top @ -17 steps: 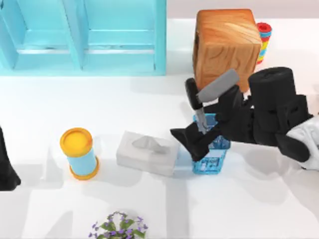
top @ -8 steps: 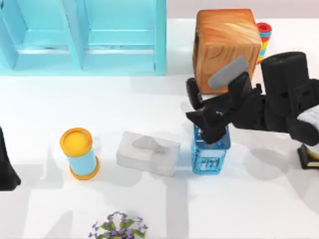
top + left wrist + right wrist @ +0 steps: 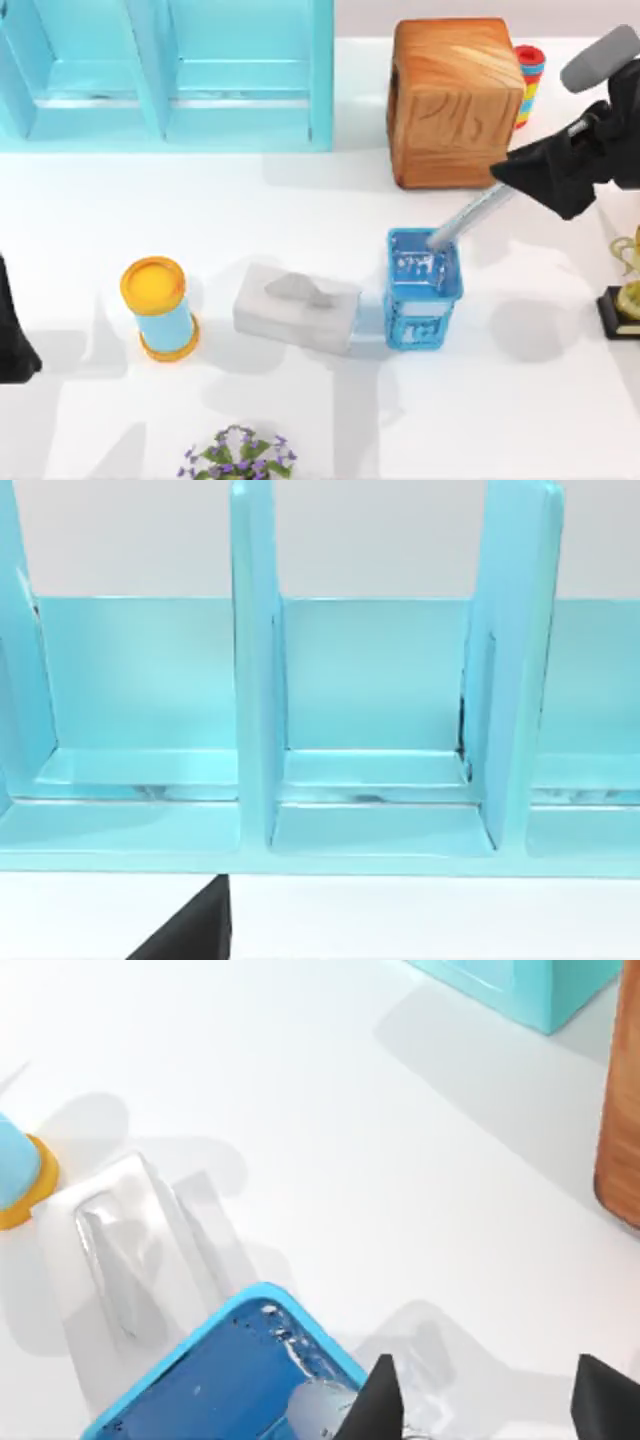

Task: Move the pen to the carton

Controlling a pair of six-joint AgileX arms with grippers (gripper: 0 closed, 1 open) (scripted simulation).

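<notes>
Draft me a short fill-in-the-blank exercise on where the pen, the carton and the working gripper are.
1. The pen leans with its lower end inside the ___ mesh basket.
2. In the top view, the carton lies on the basket's ___ side.
3. The right gripper hangs at the pen's upper end, beside the ___ block; the left arm sits parked at the table's left edge.

Missing words: blue; left; wooden

White surface [image 3: 90,210], light blue shelf [image 3: 165,75], brown wood-grain box [image 3: 455,100], clear blue basket [image 3: 423,300], grey pen [image 3: 470,218], black right gripper [image 3: 545,180], pale grey tissue box [image 3: 297,307], yellow-lidded blue can [image 3: 158,305], purple flowers [image 3: 237,457].
</notes>
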